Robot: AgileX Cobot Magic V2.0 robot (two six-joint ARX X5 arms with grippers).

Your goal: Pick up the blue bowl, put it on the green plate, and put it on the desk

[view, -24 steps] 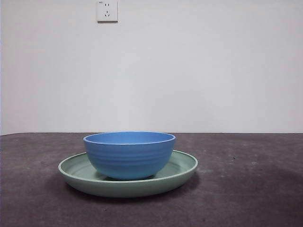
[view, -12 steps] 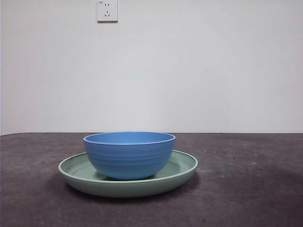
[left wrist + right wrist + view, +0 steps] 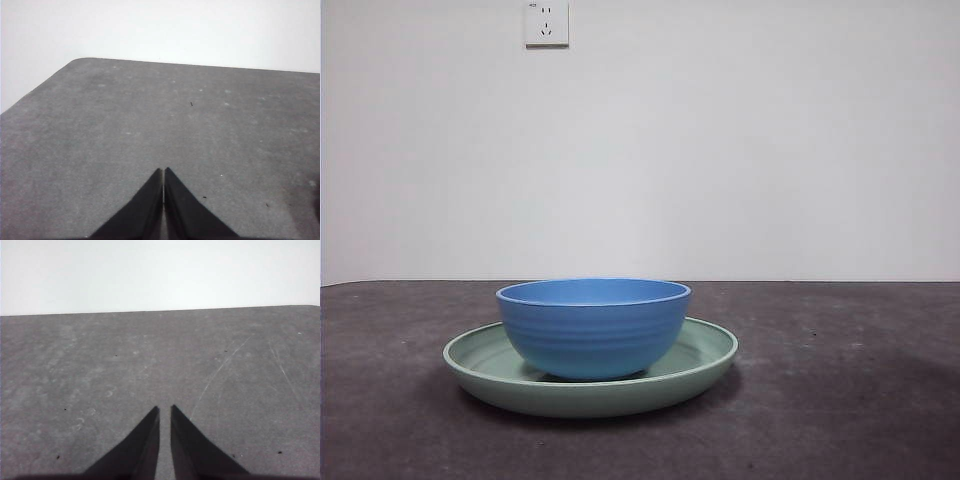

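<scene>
The blue bowl (image 3: 593,327) stands upright inside the green plate (image 3: 705,352), which rests on the dark grey desk (image 3: 840,400) in the front view. Neither arm shows in the front view. My left gripper (image 3: 163,172) is shut and empty over bare desk (image 3: 150,125). My right gripper (image 3: 164,410) is shut and empty, with only a thin gap between its tips, over bare desk (image 3: 150,355). Neither wrist view shows the bowl or the plate.
A white wall socket (image 3: 547,22) sits high on the back wall. The desk's rounded corner (image 3: 80,61) shows in the left wrist view, and its far edge (image 3: 160,311) in the right wrist view.
</scene>
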